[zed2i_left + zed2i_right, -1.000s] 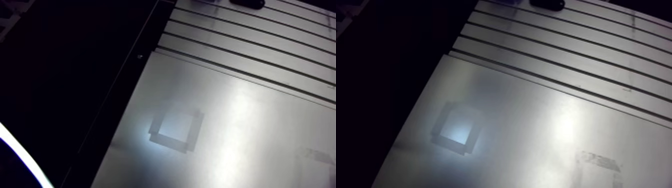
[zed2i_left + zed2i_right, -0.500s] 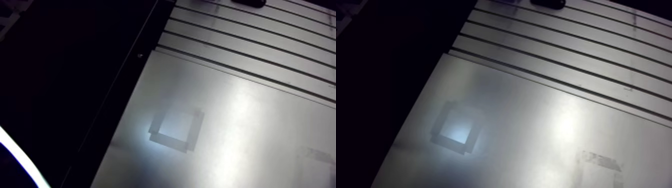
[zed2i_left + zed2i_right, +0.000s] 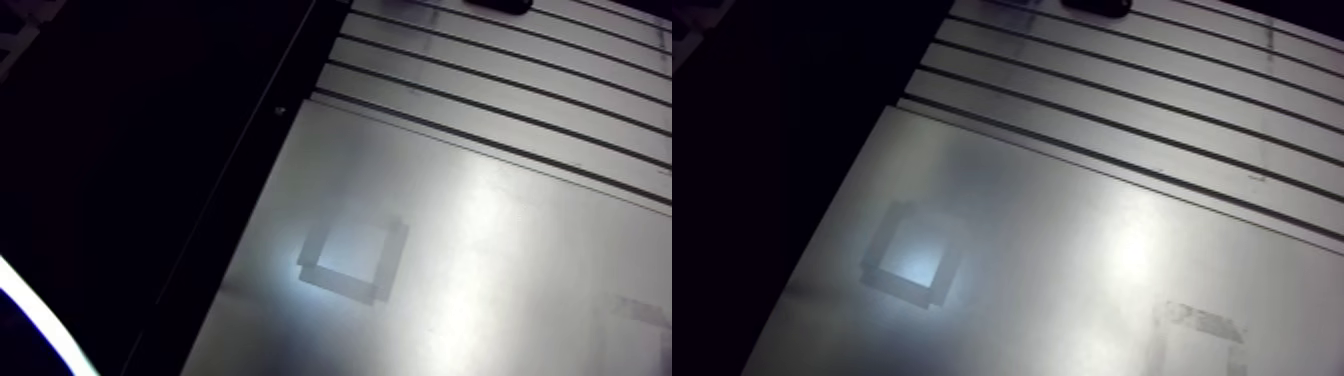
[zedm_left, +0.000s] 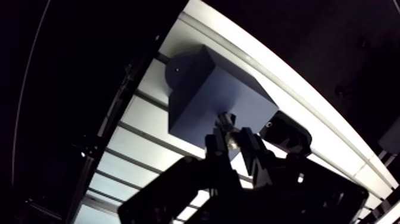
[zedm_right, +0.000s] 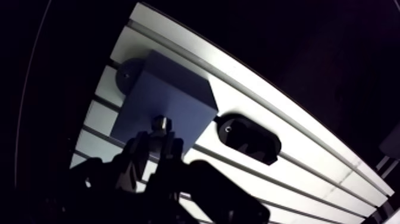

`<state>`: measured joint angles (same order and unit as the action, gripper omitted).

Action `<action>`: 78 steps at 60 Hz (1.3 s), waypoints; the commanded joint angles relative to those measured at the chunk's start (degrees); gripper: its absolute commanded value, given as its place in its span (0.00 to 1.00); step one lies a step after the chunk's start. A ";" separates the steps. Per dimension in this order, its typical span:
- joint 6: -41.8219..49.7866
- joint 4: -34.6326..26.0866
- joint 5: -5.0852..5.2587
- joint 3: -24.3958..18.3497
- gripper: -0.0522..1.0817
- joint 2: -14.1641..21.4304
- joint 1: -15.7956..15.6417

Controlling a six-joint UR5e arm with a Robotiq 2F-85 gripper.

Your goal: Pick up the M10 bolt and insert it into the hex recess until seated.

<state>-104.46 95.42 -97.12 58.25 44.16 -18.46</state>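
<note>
From where I am standing, trouble is waiting at every scale. The slotted table [image 5: 286, 128] is offering open grooves, and a dropped bolt would probably be rolling into one. The bare plate [image 3: 480, 280], with its tape square [image 3: 345, 262] at about eight o'clock, is lying well apart from the work. The dark blue block [image 4: 202, 101] is sitting at twelve o'clock from the gripper [image 4: 233, 143]. A skewed push could be shoving it along the table, or toward the black oval piece [image 5: 247, 138] lying near it at about two o'clock. The fingers are clamping the M10 bolt [image 4: 225, 121], its end poking out over the block's face. Gripped off-axis, it could be jamming on the rim. The hex recess is hiding from me, so I cannot tell whether anything is sitting in it.
</note>
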 commanded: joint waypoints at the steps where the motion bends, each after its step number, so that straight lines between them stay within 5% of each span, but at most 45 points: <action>1: 0.00 0.07 -0.05 0.05 0.85 -0.01 -0.08; 8: -0.34 0.07 -0.05 0.23 0.52 -0.01 -0.26; 9: -0.42 0.14 -0.05 0.23 0.34 -0.01 -0.26; 10: -0.42 0.14 -0.05 0.23 0.34 -0.01 -0.26; 11: -0.44 0.15 -0.05 0.16 0.12 -0.01 -0.26; 20: -0.18 0.32 -0.15 -0.03 0.05 -0.01 -0.11; 61: 2.43 1.42 0.32 -1.50 0.06 0.16 -0.17; 67: 2.77 1.13 0.38 -1.79 0.25 0.16 -0.25; 68: 3.41 1.12 0.39 -1.87 0.36 0.16 -0.18; 69: 3.41 1.12 0.39 -1.87 0.36 0.16 -0.18; 71: 5.45 1.05 0.54 -2.27 0.61 0.42 -0.17; 72: 5.45 1.05 0.54 -2.27 0.61 0.42 -0.17; 75: 6.28 1.12 1.13 -2.56 0.81 0.43 -0.11; 78: 6.25 1.12 1.40 -2.58 0.85 0.35 -0.09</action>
<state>-100.66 96.65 -96.58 56.38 44.43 -18.64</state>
